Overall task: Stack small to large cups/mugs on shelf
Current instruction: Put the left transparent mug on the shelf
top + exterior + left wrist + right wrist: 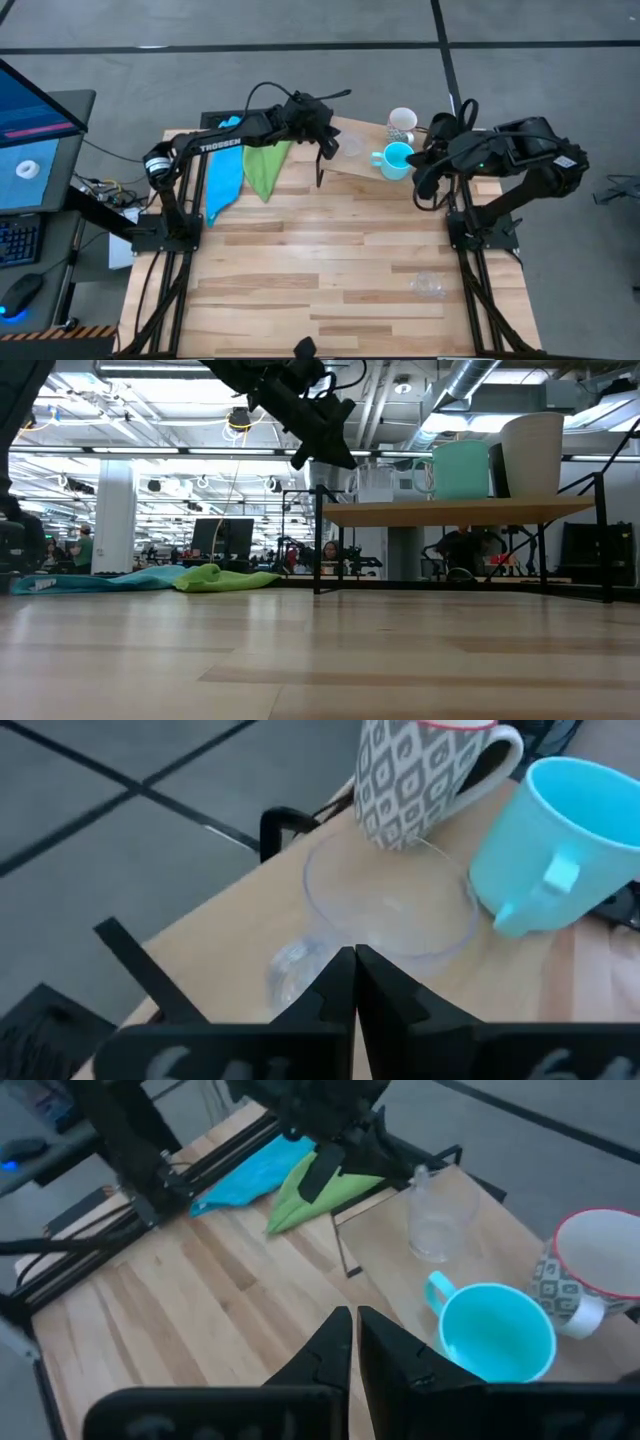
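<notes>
On the low light-wood shelf (365, 160) at the far side of the table, you see three vessels: a small clear plastic cup (351, 146) at the left, a cyan handled mug (396, 160) just beside it, and a white patterned mug (402, 123) behind. Another small clear cup (428, 285) lies well apart, on the near right of the plank table (300, 270). Your left gripper (355, 960) hangs above the clear cup on the shelf, with its fingers pressed together and holding nothing. Your right gripper (355, 1330) hovers near the cyan mug, nearly closed and empty. I judge the clear cups are very light, thin and slippery, so they can deform or slide. Take one by the rim wall, gently. The mugs look heavier and stiff.
</notes>
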Controlling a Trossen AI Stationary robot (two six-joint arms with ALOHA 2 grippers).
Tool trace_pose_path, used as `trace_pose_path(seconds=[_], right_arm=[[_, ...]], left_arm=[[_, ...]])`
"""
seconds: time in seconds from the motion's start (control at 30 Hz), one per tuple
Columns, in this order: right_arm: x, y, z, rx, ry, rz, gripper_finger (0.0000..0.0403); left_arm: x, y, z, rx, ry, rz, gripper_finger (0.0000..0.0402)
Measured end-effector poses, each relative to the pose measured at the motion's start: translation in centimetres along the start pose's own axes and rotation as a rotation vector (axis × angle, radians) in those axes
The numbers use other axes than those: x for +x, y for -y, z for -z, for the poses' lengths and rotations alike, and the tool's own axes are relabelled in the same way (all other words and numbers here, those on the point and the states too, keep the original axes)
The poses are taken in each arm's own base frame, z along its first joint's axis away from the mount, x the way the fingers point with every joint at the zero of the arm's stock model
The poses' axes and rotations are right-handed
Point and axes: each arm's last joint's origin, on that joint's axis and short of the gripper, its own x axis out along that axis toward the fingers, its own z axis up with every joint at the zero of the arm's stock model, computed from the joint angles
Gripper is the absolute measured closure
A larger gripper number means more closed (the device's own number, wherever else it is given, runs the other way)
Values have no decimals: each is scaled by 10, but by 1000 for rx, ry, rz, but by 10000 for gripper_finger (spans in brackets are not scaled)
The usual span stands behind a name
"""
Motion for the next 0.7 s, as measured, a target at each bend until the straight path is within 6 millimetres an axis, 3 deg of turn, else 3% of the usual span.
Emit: trace_pose_path(seconds=[0.2, 0.3, 0.43, 0.57, 0.7], right_arm=[[19, -1, -10, 0, 5, 61, 360], [41, -5, -16, -36, -30, 111, 360], [73, -5, -28, -96, -82, 154, 361], [113, 0, -46, -140, -118, 93, 381], [158, 7, -64, -171, -130, 12, 395]], left_arm=[[-2, 0, -10, -10, 3, 17, 401], [-9, 4, -20, -7, 3, 34, 401], [-26, 14, -26, -8, -158, 83, 401], [-68, 30, -47, 19, -287, 108, 401], [-130, 49, -69, 72, -292, 57, 401]])
